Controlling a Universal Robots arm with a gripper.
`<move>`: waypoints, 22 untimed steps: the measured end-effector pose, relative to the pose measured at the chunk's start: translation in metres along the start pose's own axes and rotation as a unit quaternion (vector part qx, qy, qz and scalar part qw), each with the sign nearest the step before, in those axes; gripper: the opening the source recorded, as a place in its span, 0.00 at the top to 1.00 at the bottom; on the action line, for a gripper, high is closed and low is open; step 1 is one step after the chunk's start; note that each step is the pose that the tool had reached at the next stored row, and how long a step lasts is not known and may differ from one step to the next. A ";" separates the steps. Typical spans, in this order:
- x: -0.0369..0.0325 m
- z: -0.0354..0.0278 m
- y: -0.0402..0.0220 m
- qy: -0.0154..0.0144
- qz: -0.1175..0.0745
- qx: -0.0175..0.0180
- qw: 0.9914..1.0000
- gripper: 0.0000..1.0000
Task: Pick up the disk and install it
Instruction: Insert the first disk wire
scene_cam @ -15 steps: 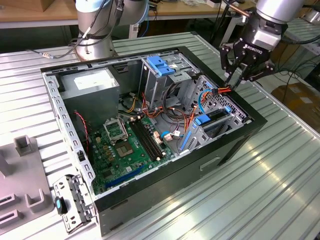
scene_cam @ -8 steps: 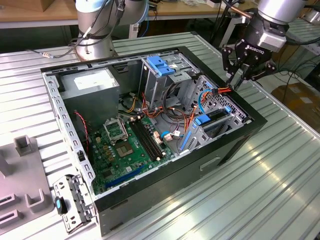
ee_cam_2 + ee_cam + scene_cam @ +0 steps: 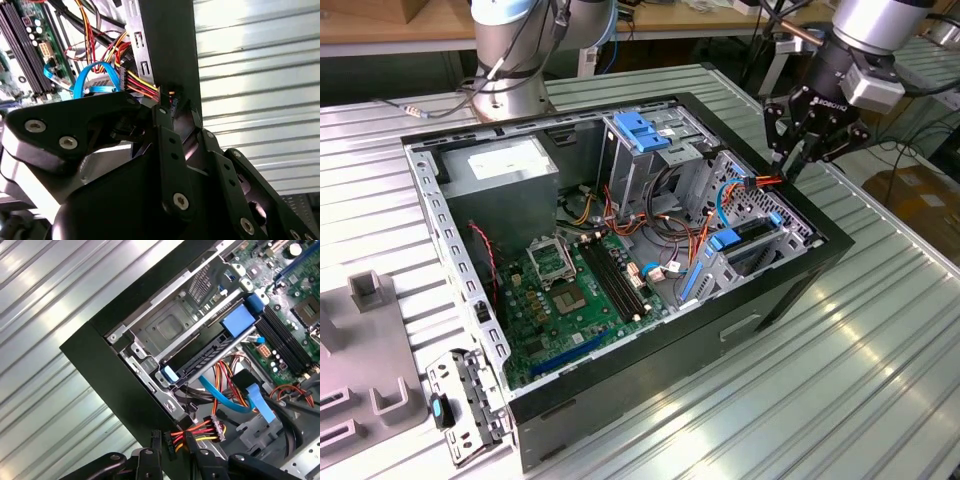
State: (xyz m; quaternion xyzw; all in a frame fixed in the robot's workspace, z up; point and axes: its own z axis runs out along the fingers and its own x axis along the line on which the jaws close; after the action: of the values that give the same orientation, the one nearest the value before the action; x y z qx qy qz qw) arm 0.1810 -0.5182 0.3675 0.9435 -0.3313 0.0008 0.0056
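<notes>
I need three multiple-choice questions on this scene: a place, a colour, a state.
1. The gripper hangs over the computer case at its: A middle; B side at the exterior view's right; C side at the exterior view's left.
2. The flat looped cable inside it is: A blue; B green; C white.
3. The case is: A shut; B upright; C lying open.
B: it is by the wired connector there. A: blue in both wrist views. C: the motherboard lies bare.
</notes>
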 end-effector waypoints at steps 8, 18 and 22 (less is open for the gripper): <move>0.0005 0.0010 0.0007 0.001 -0.021 0.001 1.000 0.82; -0.0021 -0.0016 0.0029 0.001 -0.016 0.000 1.000 0.83; -0.0022 -0.0015 0.0030 0.001 0.003 0.000 1.000 0.83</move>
State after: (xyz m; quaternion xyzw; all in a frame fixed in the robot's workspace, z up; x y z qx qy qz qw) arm 0.1774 -0.5192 0.3690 0.9425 -0.3342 0.0016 0.0056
